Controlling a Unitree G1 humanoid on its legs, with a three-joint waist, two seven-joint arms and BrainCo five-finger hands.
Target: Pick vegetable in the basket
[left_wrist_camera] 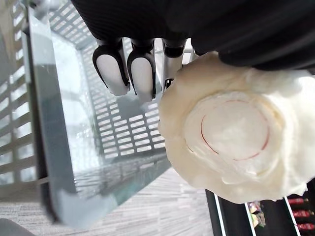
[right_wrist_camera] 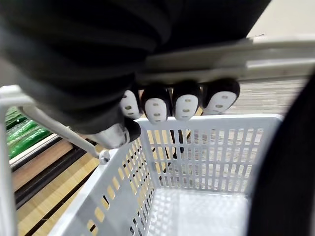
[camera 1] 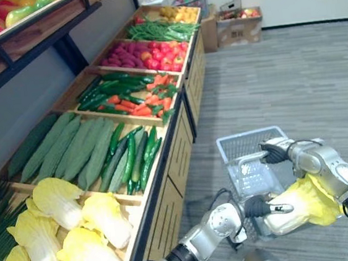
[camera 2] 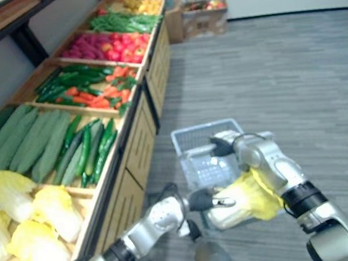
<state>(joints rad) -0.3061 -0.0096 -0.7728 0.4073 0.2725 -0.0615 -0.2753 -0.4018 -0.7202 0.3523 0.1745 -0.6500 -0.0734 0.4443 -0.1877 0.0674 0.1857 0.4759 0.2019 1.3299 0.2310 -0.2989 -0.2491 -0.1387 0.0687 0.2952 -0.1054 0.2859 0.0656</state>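
Observation:
A pale yellow napa cabbage point(camera 1: 303, 203) hangs just in front of the grey plastic basket point(camera 1: 240, 137), near its front rim. My left hand point(camera 1: 257, 208) is shut on the cabbage's stem end. In the left wrist view the cut base of the cabbage point(left_wrist_camera: 235, 132) sits beside my fingers point(left_wrist_camera: 132, 71), with the basket's slotted wall point(left_wrist_camera: 74, 123) behind them. My right hand point(camera 1: 275, 152) is shut on the basket's handle and holds the basket above the floor. The right wrist view has my fingers point(right_wrist_camera: 182, 102) curled over the handle bar, above the basket point(right_wrist_camera: 197, 162), which holds nothing.
A wooden produce stand point(camera 1: 165, 169) runs along my left. It holds more cabbages point(camera 1: 78, 221), cucumbers point(camera 1: 136, 156), long ridged gourds point(camera 1: 69, 144), carrots point(camera 1: 152, 98) and green beans point(camera 1: 163, 30). Cardboard boxes point(camera 1: 238, 27) stand at the far wall. Grey floor point(camera 1: 293, 80) spreads right.

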